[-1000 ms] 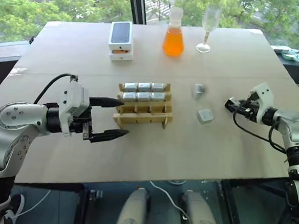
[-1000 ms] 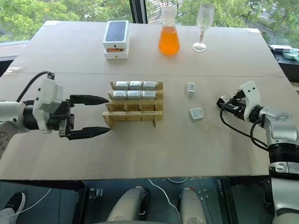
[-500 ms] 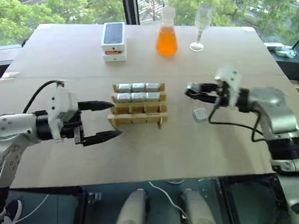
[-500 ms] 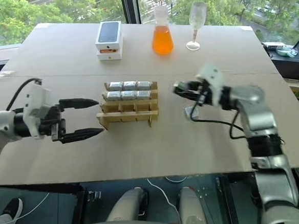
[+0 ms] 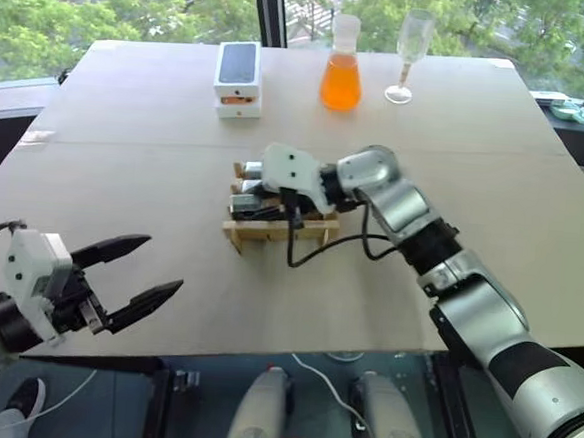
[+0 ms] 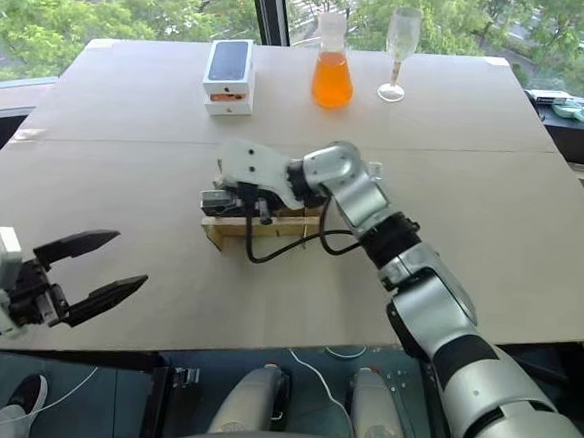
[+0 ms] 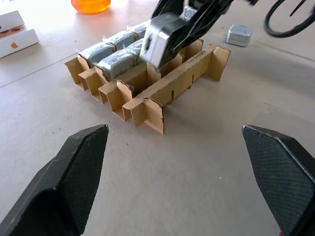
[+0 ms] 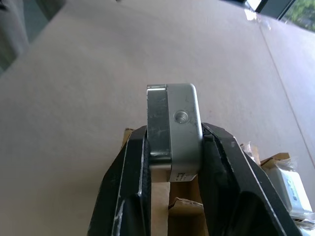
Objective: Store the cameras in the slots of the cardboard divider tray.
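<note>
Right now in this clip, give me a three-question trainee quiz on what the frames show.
1. True or false: the right gripper is shut on a camera.
2. The left gripper is: A) shut on the cardboard divider tray; B) open, clear of the tray; C) holding the white phone box.
3. Fill in: the held camera hangs over the tray's ____ row, the one nearest the robot.

Key: 1 true. 2 B. 3 front.
</note>
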You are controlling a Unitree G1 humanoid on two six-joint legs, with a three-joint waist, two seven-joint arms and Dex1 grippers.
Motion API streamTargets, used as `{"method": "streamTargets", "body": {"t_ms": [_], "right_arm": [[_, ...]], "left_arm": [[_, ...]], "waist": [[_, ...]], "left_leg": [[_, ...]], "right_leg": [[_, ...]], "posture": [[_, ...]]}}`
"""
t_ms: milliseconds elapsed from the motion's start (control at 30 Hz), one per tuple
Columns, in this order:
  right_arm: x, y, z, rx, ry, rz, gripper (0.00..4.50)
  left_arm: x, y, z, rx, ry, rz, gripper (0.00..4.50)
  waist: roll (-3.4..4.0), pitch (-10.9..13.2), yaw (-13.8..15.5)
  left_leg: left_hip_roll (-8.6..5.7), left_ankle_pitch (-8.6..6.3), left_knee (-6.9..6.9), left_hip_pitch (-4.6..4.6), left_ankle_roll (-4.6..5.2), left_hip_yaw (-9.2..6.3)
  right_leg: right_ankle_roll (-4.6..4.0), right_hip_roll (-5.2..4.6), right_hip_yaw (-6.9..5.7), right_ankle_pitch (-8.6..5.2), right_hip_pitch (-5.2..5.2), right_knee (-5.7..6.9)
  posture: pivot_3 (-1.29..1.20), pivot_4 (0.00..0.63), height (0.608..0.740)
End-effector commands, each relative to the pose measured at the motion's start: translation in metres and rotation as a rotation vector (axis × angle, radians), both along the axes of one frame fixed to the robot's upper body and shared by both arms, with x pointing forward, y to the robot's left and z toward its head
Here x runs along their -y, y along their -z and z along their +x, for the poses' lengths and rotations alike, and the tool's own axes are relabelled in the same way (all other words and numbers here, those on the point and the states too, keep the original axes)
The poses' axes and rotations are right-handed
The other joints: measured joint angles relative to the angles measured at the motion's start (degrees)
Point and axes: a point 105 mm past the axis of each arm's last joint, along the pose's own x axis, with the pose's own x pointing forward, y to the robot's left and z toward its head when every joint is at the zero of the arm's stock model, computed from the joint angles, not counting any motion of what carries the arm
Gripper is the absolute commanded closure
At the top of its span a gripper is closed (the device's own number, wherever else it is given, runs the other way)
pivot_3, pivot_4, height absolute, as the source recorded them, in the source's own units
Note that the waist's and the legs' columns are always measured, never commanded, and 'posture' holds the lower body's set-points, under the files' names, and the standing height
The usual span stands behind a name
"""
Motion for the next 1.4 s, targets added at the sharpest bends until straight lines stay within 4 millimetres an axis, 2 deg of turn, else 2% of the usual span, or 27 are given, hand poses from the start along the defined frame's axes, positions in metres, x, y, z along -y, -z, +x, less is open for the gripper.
{"method": "streamTargets", "body": {"t_ms": [33, 367, 533, 733, 900, 933, 1000, 1033, 1100, 1167, 1267, 1333, 1400], "right_arm": [[-0.015, -0.017, -0.003, 0.057, -0.022, 0.012, 3.75], [-0.028, -0.006, 0.003, 0.091, 0.019, -0.021, 3.75], [-0.027, 0.003, 0.014, 0.117, 0.085, -0.048, 3.75], [-0.023, 0.009, 0.021, 0.099, 0.12, -0.069, 3.75], [-0.022, 0.023, 0.014, 0.012, 0.096, -0.112, 3.75], [-0.023, 0.025, 0.013, -0.001, 0.099, -0.114, 2.95], [-0.022, 0.027, 0.013, -0.014, 0.1, -0.114, 2.36], [-0.021, 0.026, 0.013, -0.017, 0.099, -0.108, 1.82], [-0.019, 0.009, 0.016, -0.029, 0.11, -0.038, 1.09], [-0.015, -0.014, 0.014, -0.085, 0.093, 0.036, 0.05], [0.003, -0.054, 0.015, -0.119, 0.123, 0.184, 0.05], [0.018, -0.067, 0.013, -0.117, 0.15, 0.25, 0.05], [0.049, -0.073, 0.014, -0.109, 0.227, 0.324, 0.05]], "left_arm": [[0.008, -0.009, -0.007, 0.049, -0.019, 0.007, 0.0], [0.015, -0.007, -0.01, 0.052, -0.047, -0.008, 0.0], [0.017, -0.009, -0.007, 0.058, -0.045, 0.001, 0.0], [0.017, -0.009, -0.008, 0.055, -0.041, 0.003, 0.0], [0.018, -0.007, -0.007, 0.044, -0.035, 0.004, 0.0], [0.019, -0.007, -0.007, 0.045, -0.031, 0.004, 0.0], [0.02, -0.007, -0.006, 0.044, -0.025, 0.003, 0.0], [0.021, -0.007, -0.005, 0.043, -0.022, 0.002, 0.0], [0.022, -0.006, -0.005, 0.039, -0.016, 0.0, 0.0], [0.022, -0.005, -0.004, 0.036, -0.01, 0.0, 0.0], [0.023, -0.005, -0.001, 0.036, 0.002, -0.003, 0.0], [0.025, -0.006, 0.0, 0.04, 0.012, -0.004, 0.0], [0.028, -0.007, 0.004, 0.045, 0.031, -0.011, 0.0]], "waist": [[0.02, 0.0, -0.1], [0.02, 0.0, -0.3], [0.02, 0.0, -0.3], [0.03, 0.0, -0.3], [0.02, 0.0, -0.3], [0.02, 0.0, -0.3], [0.02, 0.0, -0.3], [0.03, 0.0, -0.3], [0.04, 0.0, -0.3], [0.05, 0.0, -0.3], [0.04, 0.0, 0.0], [0.01, 0.0, 0.0], [-0.03, 0.0, 0.3]], "left_leg": [[0.0, 0.0, -0.01, 0.01, 0.0, 0.01], [0.02, 0.05, -0.29, 0.02, -0.09, 0.07], [0.0, 0.06, -0.3, 0.0, -0.09, 0.08], [0.04, 0.08, -0.3, 0.01, -0.11, 0.08], [0.04, 0.08, -0.3, 0.0, -0.11, 0.1], [0.04, 0.07, -0.3, 0.0, -0.11, 0.1], [0.04, 0.07, -0.3, 0.01, -0.11, 0.1], [0.04, 0.08, -0.3, 0.02, -0.11, 0.09], [0.05, 0.08, -0.3, 0.03, -0.11, 0.09], [0.06, 0.08, -0.3, 0.01, -0.11, 0.09], [0.07, 0.08, -0.28, -0.07, -0.11, 0.03], [0.06, 0.08, -0.25, -0.2, -0.11, -0.02], [0.05, 0.08, -0.22, -0.37, -0.11, -0.08]], "right_leg": [[-0.01, 0.0, 0.01, 0.0, 0.0, 0.01], [-0.08, 0.07, 0.06, -0.01, -0.1, 0.0], [-0.08, 0.12, 0.05, -0.02, -0.14, -0.01], [-0.09, 0.42, 0.08, -0.02, -0.14, 0.01], [-0.08, 0.42, 0.09, -0.02, -0.14, 0.0], [-0.08, 0.42, 0.09, -0.02, -0.13, 0.0], [-0.08, 0.43, 0.09, -0.02, -0.13, 0.01], [-0.08, 0.45, 0.1, -0.02, -0.13, 0.01], [-0.08, 0.46, 0.1, -0.02, -0.13, 0.02], [-0.08, 0.47, 0.1, -0.02, -0.14, 0.02], [-0.08, 0.46, 0.05, -0.01, -0.15, 0.0], [-0.08, 0.43, 0.01, -0.01, -0.27, 0.0], [-0.07, 0.41, -0.06, -0.01, -0.36, -0.02]], "posture": [[0.0, 0.15, 0.74], [0.0, 0.15, 0.74], [0.0, 0.15, 0.74], [0.0, 0.15, 0.74], [0.0, 0.15, 0.74], [0.0, 0.15, 0.74], [0.0, 0.15, 0.74], [0.0, 0.15, 0.74], [0.0, 0.15, 0.74], [0.0, 0.15, 0.74], [0.0, 0.15, 0.74], [0.0, 0.15, 0.74], [0.0, 0.15, 0.74]]}}
